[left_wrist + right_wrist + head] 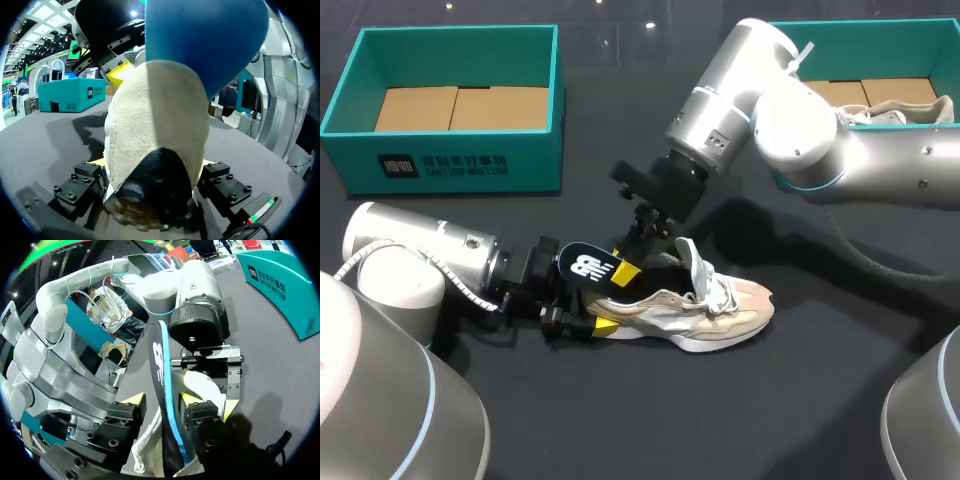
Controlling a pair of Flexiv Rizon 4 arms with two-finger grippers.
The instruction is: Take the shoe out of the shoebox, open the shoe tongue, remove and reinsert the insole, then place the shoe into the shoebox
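A beige and white shoe [705,310] stands on its sole on the dark table, toe to the right. My left gripper [590,312] is shut on its heel [155,150], one finger on each side. A black insole [584,266] with a blue underside [167,405] sticks up out of the heel opening. My right gripper [630,265] comes down from above, and the insole stands edge-on between its yellow-tipped fingers [131,401]. One finger is against the insole and a small gap shows at the other, and it is closing.
A teal shoebox [450,160] lined with cardboard stands at the back left. At the back right a second teal box [850,25] holds another pale shoe [910,108], partly hidden behind my right arm. Bare table lies in front of the shoe.
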